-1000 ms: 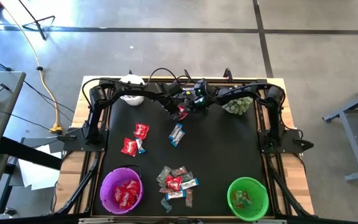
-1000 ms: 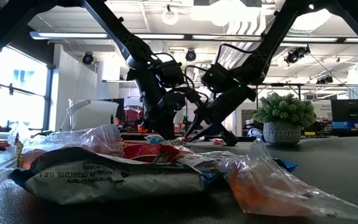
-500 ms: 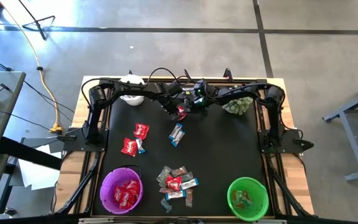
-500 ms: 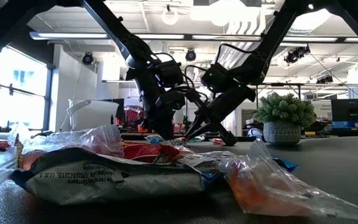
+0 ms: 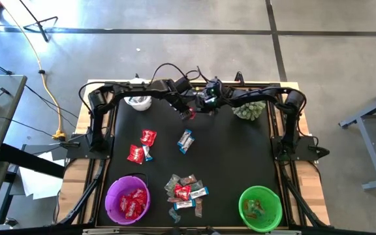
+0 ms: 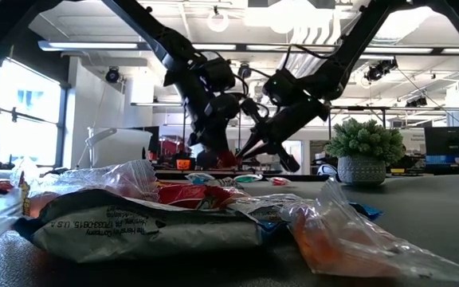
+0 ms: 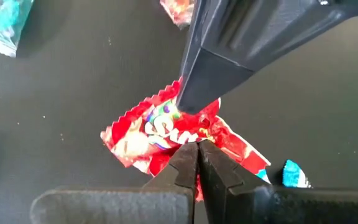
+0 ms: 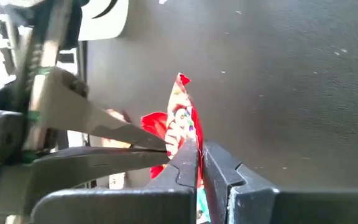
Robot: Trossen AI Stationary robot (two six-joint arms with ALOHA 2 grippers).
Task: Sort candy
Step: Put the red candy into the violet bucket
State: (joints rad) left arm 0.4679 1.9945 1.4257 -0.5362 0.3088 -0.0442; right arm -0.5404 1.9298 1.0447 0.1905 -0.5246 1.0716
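Note:
A shiny red candy packet point(image 5: 188, 115) hangs above the black mat point(image 5: 240, 156) near the far edge, held between both grippers. My left gripper point(image 5: 185, 111) reaches it from the left and my right gripper point(image 5: 196, 110) from the right; both are shut on it. More candy lies flat on the mat: two red packets point(image 5: 147, 137) point(image 5: 136, 154), a blue-and-white bar point(image 5: 185, 140) and a mixed pile point(image 5: 185, 190) near the front edge. My left gripper pinches one edge of the red packet point(image 7: 185, 144) between its two fingers, slanting down from the table's left. The packet is clear of the mat. My right gripper pinches the packet's opposite, crimped edge point(image 8: 188, 135) between its two fingers, slanting down from the table's right. Its fingertips point(image 7: 188, 99) show on that edge in the left wrist view.
A purple bowl point(image 5: 113, 196) with red packets stands at the front left, and a green bowl point(image 5: 276, 199) with a few candies at the front right. A white bowl point(image 5: 138, 100) sits at the far left. A spiky green plant point(image 5: 249, 110) stands at the far right.
Both grippers have risen together near the far edge. The red packet has come up off the mat between them.

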